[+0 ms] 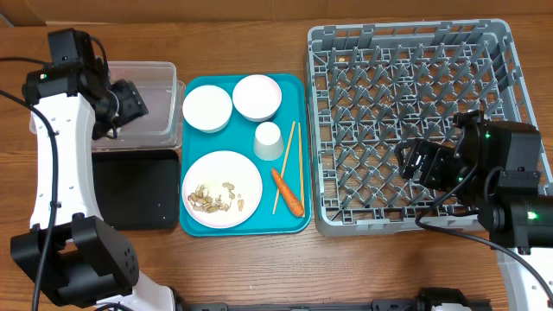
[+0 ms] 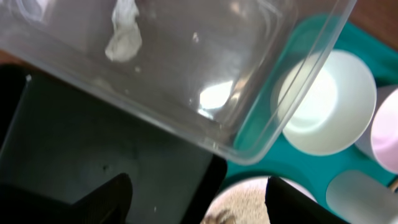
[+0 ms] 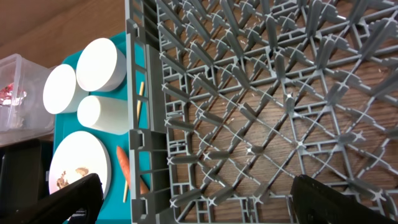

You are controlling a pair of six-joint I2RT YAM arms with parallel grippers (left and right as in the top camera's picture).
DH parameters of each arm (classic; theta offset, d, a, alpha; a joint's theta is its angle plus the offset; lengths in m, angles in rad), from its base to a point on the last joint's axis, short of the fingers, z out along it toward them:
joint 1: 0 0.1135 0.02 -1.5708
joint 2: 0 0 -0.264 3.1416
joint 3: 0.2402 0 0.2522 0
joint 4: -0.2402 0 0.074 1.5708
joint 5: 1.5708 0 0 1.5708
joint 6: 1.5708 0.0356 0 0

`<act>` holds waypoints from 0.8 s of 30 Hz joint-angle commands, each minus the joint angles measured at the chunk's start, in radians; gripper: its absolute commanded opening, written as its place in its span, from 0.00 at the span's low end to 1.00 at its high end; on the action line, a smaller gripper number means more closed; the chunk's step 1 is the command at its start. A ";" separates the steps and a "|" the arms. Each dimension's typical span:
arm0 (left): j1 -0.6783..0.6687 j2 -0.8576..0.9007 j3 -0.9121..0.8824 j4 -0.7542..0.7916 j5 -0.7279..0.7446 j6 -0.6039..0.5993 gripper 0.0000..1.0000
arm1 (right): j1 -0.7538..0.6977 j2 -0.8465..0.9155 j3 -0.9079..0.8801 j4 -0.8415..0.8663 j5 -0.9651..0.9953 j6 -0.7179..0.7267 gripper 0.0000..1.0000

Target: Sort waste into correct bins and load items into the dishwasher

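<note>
Left gripper (image 1: 131, 102) sits over the clear tub (image 1: 160, 67) upper left, jaws apart and empty, right gripper (image 1: 413, 161) is wide open and empty over the dish rack (image 1: 406, 34); carrot (image 1: 287, 192) at lower centre on the teal tray (image 1: 259, 226) beside the chopsticks (image 1: 288, 155) looks light, stiff, smooth and tapered, so pinch across mid-body.

white tissue (image 2: 124, 36) inside clear tub (image 2: 186, 84)

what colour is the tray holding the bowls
The tray is teal; overhead view shows it best.
</note>
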 commanded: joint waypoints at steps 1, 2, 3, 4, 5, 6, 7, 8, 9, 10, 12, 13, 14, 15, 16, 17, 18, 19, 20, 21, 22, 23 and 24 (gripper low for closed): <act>-0.023 -0.021 -0.005 -0.080 0.062 0.010 0.73 | -0.001 -0.002 0.027 0.011 -0.002 0.000 1.00; -0.035 -0.021 -0.005 -0.117 0.063 0.010 0.74 | -0.001 0.002 0.027 0.019 -0.002 0.000 1.00; -0.053 -0.021 -0.005 -0.158 0.063 0.010 0.74 | -0.001 0.008 0.027 0.026 -0.002 -0.001 1.00; -0.078 -0.021 -0.005 -0.199 0.059 0.024 0.75 | -0.001 0.017 0.027 0.033 -0.002 -0.001 1.00; -0.088 -0.021 -0.005 -0.214 0.055 0.029 0.75 | -0.001 0.022 0.027 0.035 -0.002 -0.001 1.00; -0.118 -0.021 -0.005 -0.259 0.032 0.029 0.75 | -0.001 0.039 0.027 0.035 -0.002 -0.001 1.00; -0.144 -0.021 -0.007 -0.289 0.029 0.028 0.75 | -0.001 0.055 0.027 0.032 -0.002 -0.001 1.00; -0.160 -0.021 -0.010 -0.304 0.029 0.027 0.75 | -0.001 0.066 0.027 0.030 -0.002 -0.001 1.00; -0.173 -0.021 -0.012 -0.319 0.029 0.027 0.75 | -0.001 0.074 0.027 0.029 -0.003 -0.001 1.00; -0.189 -0.021 -0.019 -0.333 0.029 0.026 0.75 | -0.001 0.081 0.027 0.029 -0.003 -0.001 1.00; -0.207 -0.021 -0.029 -0.357 0.028 0.016 0.75 | 0.000 0.086 0.032 0.029 -0.003 -0.002 1.00; -0.212 -0.021 -0.040 -0.367 0.026 0.011 0.75 | 0.004 0.089 0.041 0.027 -0.003 -0.005 0.99; -0.213 -0.023 -0.050 -0.371 0.025 0.008 0.75 | 0.014 0.093 0.054 0.024 -0.003 -0.006 0.99; -0.212 -0.029 -0.076 -0.371 0.025 0.006 0.75 | 0.030 0.100 0.070 0.021 -0.002 -0.011 0.98; -0.212 -0.033 -0.093 -0.368 0.023 0.000 0.75 | 0.044 0.106 0.084 0.016 -0.003 -0.024 0.98; -0.211 -0.043 -0.122 -0.360 0.018 -0.007 0.75 | 0.066 0.117 0.104 0.007 -0.001 -0.036 0.98; -0.211 -0.055 -0.151 -0.346 0.016 -0.007 0.75 | 0.094 0.134 0.131 -0.003 0.005 -0.039 0.98; -0.211 -0.082 -0.202 -0.320 0.017 -0.006 0.75 | 0.139 0.167 0.175 -0.018 0.017 -0.039 0.98; -0.211 -0.111 -0.241 -0.302 0.014 -0.007 0.75 | 0.175 0.200 0.216 -0.027 0.022 -0.039 0.98; -0.211 -0.134 -0.265 -0.291 0.010 -0.007 0.75 | 0.201 0.229 0.249 -0.034 0.021 -0.039 0.98; -0.210 -0.161 -0.290 -0.278 -0.002 -0.012 0.75 | 0.230 0.266 0.290 -0.042 0.022 -0.039 0.98; -0.204 -0.226 -0.343 -0.250 -0.037 -0.022 0.76 | 0.271 0.327 0.353 -0.058 0.022 -0.040 0.98; -0.190 -0.286 -0.379 -0.217 -0.070 -0.035 0.77 | 0.315 0.397 0.424 -0.084 0.040 -0.044 0.98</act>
